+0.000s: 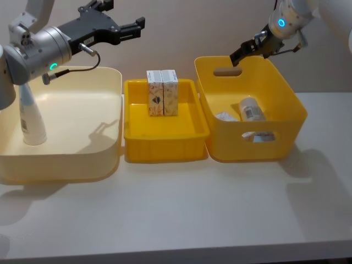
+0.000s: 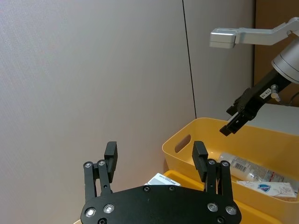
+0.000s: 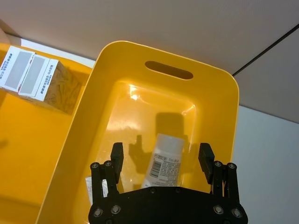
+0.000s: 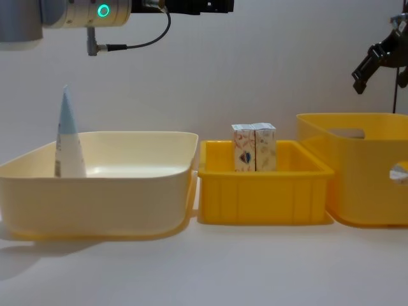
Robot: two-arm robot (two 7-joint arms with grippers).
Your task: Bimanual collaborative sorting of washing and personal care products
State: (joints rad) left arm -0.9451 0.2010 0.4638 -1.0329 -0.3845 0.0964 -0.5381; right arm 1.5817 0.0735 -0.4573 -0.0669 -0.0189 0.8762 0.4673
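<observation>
Tube point(image 3: 164, 161) lies below right gripper point(image 3: 161, 156) (jaws apart).

Cream-orange patterned cartons point(image 1: 163, 93) (yellow tray point(image 1: 165, 144))

Three tubs stand in a row: one cream tub point(image 1: 110, 82) and two yellow ones, a shallow tray point(image 1: 165, 146) and a deep bin point(image 1: 286, 99). Two cartons point(image 1: 163, 92) stand in the tray. One tube point(image 1: 30, 118) stands in the cream tub; one tube and a carton lie in the bin.
</observation>
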